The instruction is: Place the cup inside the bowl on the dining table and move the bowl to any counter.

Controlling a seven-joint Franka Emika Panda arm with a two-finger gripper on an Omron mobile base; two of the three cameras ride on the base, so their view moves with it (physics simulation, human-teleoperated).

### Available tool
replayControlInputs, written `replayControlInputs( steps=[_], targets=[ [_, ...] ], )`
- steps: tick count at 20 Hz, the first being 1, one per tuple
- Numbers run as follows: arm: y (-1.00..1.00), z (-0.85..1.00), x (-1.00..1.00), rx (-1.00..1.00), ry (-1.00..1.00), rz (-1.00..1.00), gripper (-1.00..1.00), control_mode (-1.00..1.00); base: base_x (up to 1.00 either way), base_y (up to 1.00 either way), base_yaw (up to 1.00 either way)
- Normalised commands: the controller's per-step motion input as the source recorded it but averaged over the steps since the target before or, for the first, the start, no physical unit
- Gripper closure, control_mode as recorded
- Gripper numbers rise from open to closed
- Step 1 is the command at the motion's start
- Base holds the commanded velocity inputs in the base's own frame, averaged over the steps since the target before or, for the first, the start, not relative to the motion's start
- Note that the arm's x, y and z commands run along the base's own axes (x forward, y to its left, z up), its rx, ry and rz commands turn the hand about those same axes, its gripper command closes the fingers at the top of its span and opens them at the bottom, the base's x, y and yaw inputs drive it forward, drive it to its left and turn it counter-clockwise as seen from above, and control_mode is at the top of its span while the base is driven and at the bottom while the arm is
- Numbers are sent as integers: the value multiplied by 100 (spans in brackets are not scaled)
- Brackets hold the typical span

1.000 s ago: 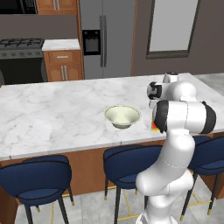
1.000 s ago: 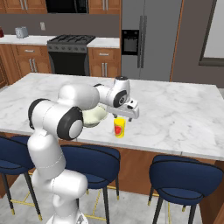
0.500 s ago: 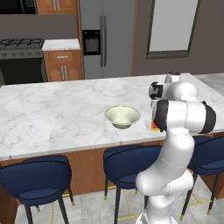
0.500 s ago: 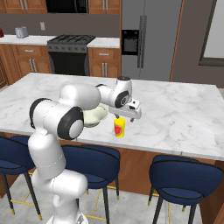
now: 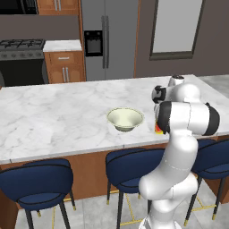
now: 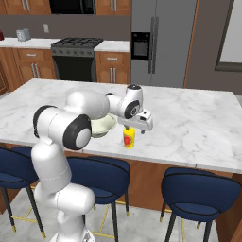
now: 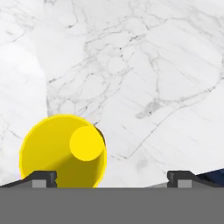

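Marble, white with grey veins: dining table [image 6: 198, 127], brown wooden base, navy stools [image 6: 201, 191] tucked along the near edge. Carries both task items near that edge.

Cream-green, wide and shallow: bowl [image 5: 125, 118], upright on the marble, nothing inside. Partly hidden behind the arm in the right base view [image 6: 105, 126]. Stands just beside the cup, apart from it.

White with dark joints: gripper [image 6: 133, 126], hovering off-centre above the cup, jaws spread to full width, nothing held. Finger tips [image 7: 43, 178] at the bottom of the hand view.

Yellow with red patch: cup [image 6: 128, 137], upright on the marble close to the near edge, not yet in the bowl. From the hand view [image 7: 63, 151], sits off to one side, under one finger tip rather than midway between the two.

Risks, as judged:
- Off-centre approach: straight descent likely to land one finger on the rim, tipping or knocking the cup instead of straddling it.
- Near edge close: a tipped cup could roll off the table.
- Bowl close by: sideways correction toward it could nudge the bowl or clip its thin rim.
- Small, light cup: closing while misaligned could squirt it out of the jaws.
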Motion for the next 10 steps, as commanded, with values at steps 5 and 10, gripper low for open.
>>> replayControlInputs(
  steps=[5,10],
  targets=[
    [0,-8,0,0,0,0,-100,-100,0,0,0],
    [0,-1,0,0,0,0,-100,-100,0,0,0]
  ],
)
